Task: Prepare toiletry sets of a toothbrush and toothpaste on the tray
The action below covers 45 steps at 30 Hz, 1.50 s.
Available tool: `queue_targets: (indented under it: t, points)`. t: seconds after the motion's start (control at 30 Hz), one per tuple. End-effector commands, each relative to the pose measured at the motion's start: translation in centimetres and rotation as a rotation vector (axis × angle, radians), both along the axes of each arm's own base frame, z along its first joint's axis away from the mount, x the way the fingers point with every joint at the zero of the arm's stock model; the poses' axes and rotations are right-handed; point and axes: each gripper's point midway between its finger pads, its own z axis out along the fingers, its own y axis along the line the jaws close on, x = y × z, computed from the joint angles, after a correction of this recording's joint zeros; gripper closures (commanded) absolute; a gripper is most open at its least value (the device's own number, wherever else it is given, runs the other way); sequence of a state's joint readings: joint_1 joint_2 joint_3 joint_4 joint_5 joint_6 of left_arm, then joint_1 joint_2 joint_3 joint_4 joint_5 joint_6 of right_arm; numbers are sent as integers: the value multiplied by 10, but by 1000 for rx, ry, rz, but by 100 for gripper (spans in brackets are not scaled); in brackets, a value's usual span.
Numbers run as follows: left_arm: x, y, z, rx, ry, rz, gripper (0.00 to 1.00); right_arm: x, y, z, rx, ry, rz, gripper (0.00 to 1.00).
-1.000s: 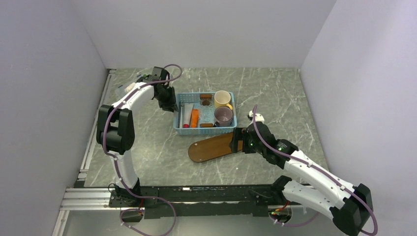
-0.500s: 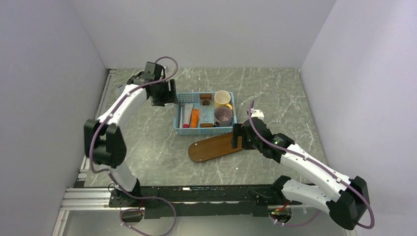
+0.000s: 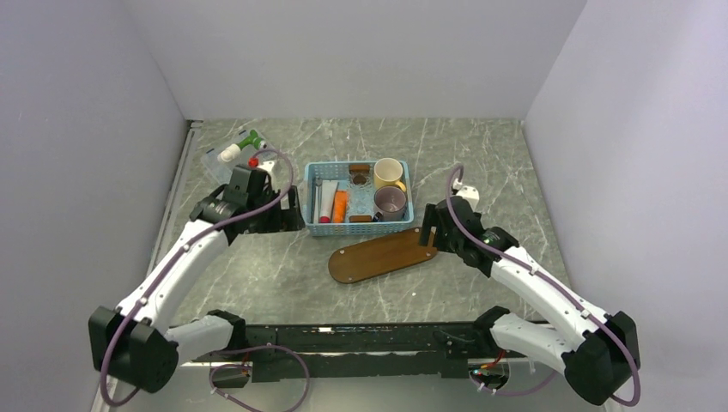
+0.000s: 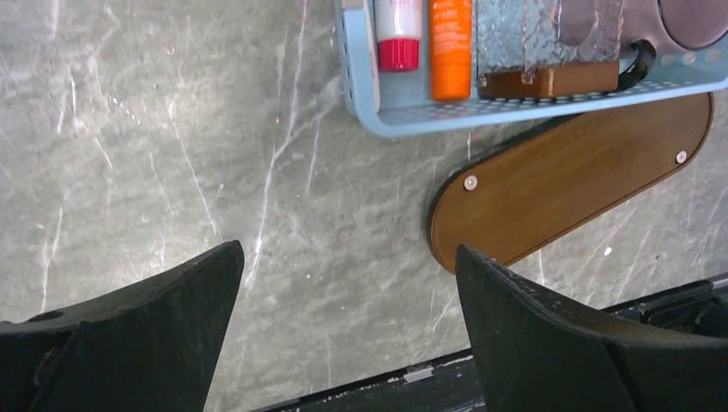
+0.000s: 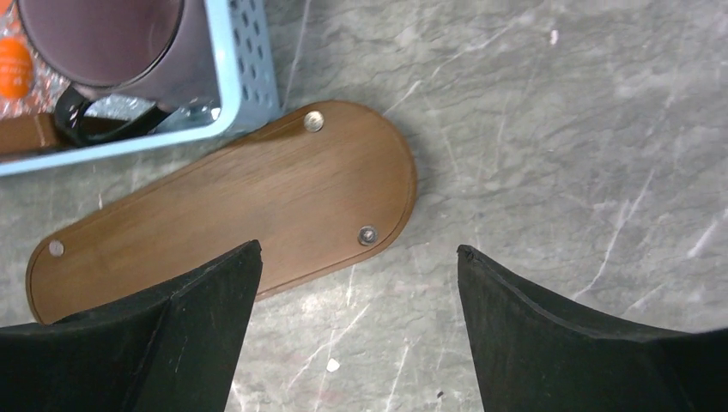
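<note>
The tray point(image 3: 382, 255), a dark-brown oblong board, lies bare on the table just in front of the blue basket point(image 3: 358, 197). The orange toothpaste point(image 4: 450, 47) lies inside the basket, also seen from above point(image 3: 341, 206). I cannot make out the toothbrush. My left gripper point(image 4: 348, 247) hangs open over bare table left of the tray point(image 4: 567, 184) and below the basket's corner; from above it point(image 3: 290, 219) sits at the basket's left side. My right gripper point(image 5: 359, 247) is open and holds nothing, over the table at the tray's right end point(image 5: 257, 206), seen from above point(image 3: 427, 236).
The basket also holds a white tube with a red cap point(image 4: 397, 34), a clear textured box point(image 4: 549, 34), a purple mug point(image 5: 103, 39) and a yellow mug point(image 3: 388, 172). A clear box with a spray bottle point(image 3: 236, 150) stands at the back left. Walls close in on three sides.
My left arm swung from behind the basket's left corner down to its front left, and its gripper opened. My right gripper drew back to the right, still over the tray's end.
</note>
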<state>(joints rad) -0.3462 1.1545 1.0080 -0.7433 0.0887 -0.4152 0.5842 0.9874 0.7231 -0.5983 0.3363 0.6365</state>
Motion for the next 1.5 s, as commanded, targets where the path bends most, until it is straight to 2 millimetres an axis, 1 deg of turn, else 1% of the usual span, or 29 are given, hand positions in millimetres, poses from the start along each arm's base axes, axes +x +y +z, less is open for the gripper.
queue_targets:
  t: [0.0, 0.13, 0.2, 0.37, 0.5, 0.67, 1.0, 1.2, 1.47]
  points:
    - [-8, -4, 14, -76, -74, 16, 1, 23, -12, 18, 34, -74, -85, 17]
    - [-18, -1, 11, -96, -89, 35, 0, 37, -20, 17, 78, -80, -129, 24]
    - [-23, 1, 5, -105, -85, 45, 1, 44, -23, 15, 94, -72, -145, 28]
    - [-28, -7, -7, -175, -85, 55, 1, 61, -19, 1, 127, -46, -163, 33]
    - [-33, -23, -23, -280, -53, 42, 0, 74, -13, -8, 143, -37, -175, 35]
    - [-38, -25, -38, -293, -13, 48, 1, 86, -10, -19, 140, -10, -186, 35]
    - [-52, -29, -56, -319, 39, 18, 1, 98, -8, -45, 133, 40, -216, 35]
    - [-56, -29, -62, -319, 45, 8, 1, 104, -5, -54, 135, 48, -210, 35]
    - [-63, -29, -68, -322, 56, 4, 1, 102, -3, -66, 157, 56, -216, 35]
